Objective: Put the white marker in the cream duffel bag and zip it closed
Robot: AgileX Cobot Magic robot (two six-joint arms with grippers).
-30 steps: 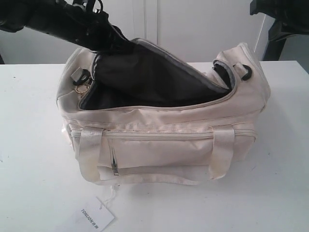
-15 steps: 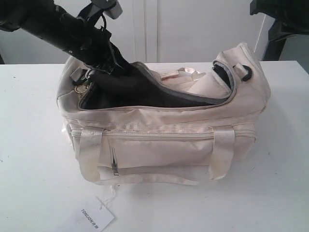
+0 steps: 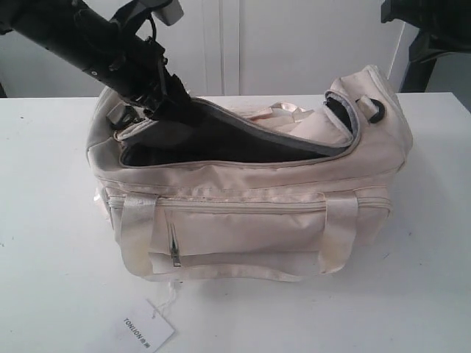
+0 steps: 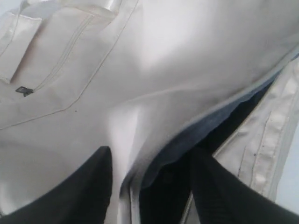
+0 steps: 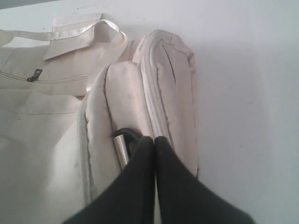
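The cream duffel bag [image 3: 250,220] lies on the white table [image 3: 51,220], its curved top zipper open and the dark lining [image 3: 213,143] showing. My left gripper [image 3: 171,105] reaches down into the bag's left end. In the left wrist view the left gripper [image 4: 150,151] is open, its fingers [image 4: 93,182] standing either side of the top flap's edge [image 4: 205,116]. My right gripper [image 5: 155,138] is shut and empty, hovering over the bag's right end [image 5: 163,84]. The white marker is hidden.
A white hang tag [image 3: 146,332] lies on the table in front of the bag. The front pocket's zip pull [image 3: 175,254] hangs down. A black strap ring [image 3: 372,110] sits at the bag's right end. The right arm [image 3: 427,22] stays at the top right.
The bag's top flap, raised high a second ago, has dropped low over the opening, uncovering the far handle. The left arm still reaches to the bag's left end.
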